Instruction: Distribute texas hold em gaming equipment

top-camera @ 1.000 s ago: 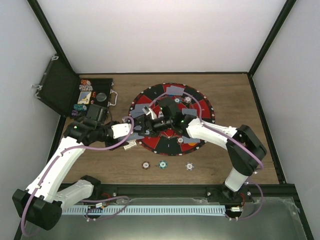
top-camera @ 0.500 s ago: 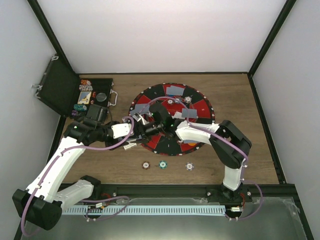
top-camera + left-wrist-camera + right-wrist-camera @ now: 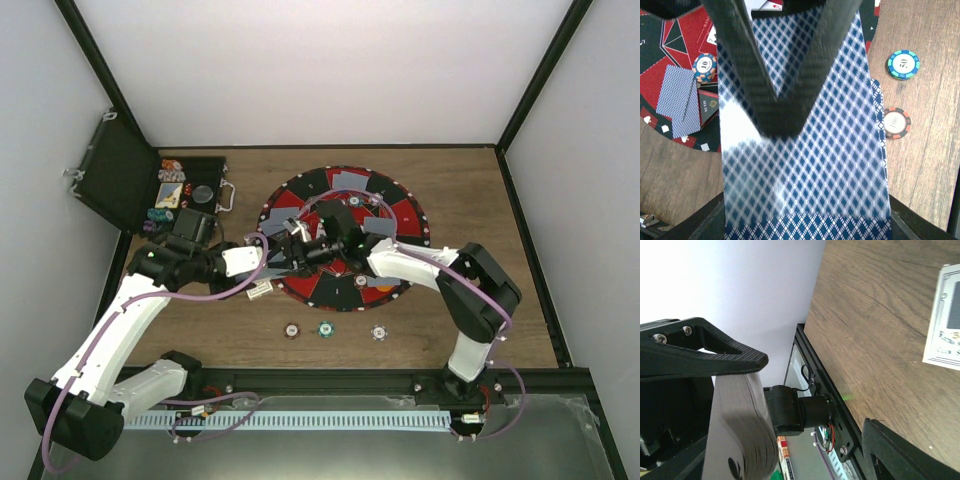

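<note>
Card deck [image 3: 805, 165] clamped flat in left gripper [image 3: 782, 120], above near-left rim of round mat [image 3: 405, 212]. Right gripper [image 3: 785, 460] jaws apart, deck end between them, not touching. Cards likely thin, slick, bendy: pinch top card lightly at free short edge.

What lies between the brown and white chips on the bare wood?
A teal chip, closer to the brown chip than the white chip; top view shows it.
</note>
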Controlling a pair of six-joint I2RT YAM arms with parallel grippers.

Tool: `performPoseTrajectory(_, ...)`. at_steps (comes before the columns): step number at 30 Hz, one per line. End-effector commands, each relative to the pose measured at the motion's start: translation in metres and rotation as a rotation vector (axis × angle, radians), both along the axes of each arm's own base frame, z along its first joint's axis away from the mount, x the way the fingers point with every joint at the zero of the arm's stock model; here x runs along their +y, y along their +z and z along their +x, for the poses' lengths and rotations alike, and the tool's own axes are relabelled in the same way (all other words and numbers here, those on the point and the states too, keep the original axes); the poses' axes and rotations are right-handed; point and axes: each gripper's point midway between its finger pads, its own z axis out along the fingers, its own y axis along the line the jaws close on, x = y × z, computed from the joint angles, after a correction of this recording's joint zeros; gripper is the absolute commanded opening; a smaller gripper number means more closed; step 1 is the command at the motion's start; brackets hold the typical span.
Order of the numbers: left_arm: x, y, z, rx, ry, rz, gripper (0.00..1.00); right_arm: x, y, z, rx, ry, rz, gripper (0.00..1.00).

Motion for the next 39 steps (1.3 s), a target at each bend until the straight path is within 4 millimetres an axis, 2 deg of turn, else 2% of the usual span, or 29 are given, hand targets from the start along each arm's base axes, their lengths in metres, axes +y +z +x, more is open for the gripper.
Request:
performPoseTrajectory(1, -0.007, 0.013, -0.002, -0.026, -0.025, -0.053, 0.08, -0.026, -0.03, 0.024, 0.023, -0.132, -0.118, 0.65)
performPoseTrajectory(4, -0.007, 0.012, -0.001, -0.023, -0.023, -0.052, 0.07, -0.028, -0.017, 0.025, 0.002, -0.131, -0.087, 0.58)
performPoseTrajectory(8, -0.008, 0.012, 0.0, -0.024, -0.024, -0.051, 0.07, -0.031, 0.003, 0.026, -0.002, -0.131, -0.035, 0.39)
performPoseTrajectory(14, -0.006, 0.006, 0.001, -0.021, -0.016, -0.038, 0.07, -0.036, 0.032, 0.023, -0.021, -0.143, 0.02, 0.17)
performPoseTrajectory(17, -0.005, 0.004, 0.005, -0.03, -0.004, -0.029, 0.08, -0.042, 0.043, 0.024, -0.031, -0.153, 0.036, 0.12)
performPoseTrajectory(21, 0.0, -0.002, 0.011, -0.045, 0.022, 0.0, 0.07, -0.058, 0.048, 0.032, -0.041, -0.181, 0.032, 0.06)
performPoseTrajectory(24, 0.008, -0.015, 0.016, -0.052, 0.048, 0.05, 0.06, -0.082, 0.047, 0.044, -0.053, -0.223, 0.018, 0.03)
performPoseTrajectory(27, 0.024, -0.039, 0.019, -0.058, 0.073, 0.141, 0.05, -0.121, 0.038, 0.067, -0.062, -0.305, -0.02, 0.03)
performPoseTrajectory(33, 0.055, -0.066, 0.029, -0.018, 0.133, 0.163, 0.05, -0.218, -0.012, 0.126, -0.056, -0.539, -0.225, 0.02)
performPoseTrajectory(35, 0.068, -0.077, 0.034, 0.022, 0.168, 0.149, 0.05, -0.244, -0.027, 0.141, -0.052, -0.605, -0.29, 0.02)
performPoseTrajectory(39, 0.083, -0.104, 0.029, 0.1, 0.177, 0.16, 0.05, -0.271, -0.05, 0.164, -0.039, -0.669, -0.354, 0.02)
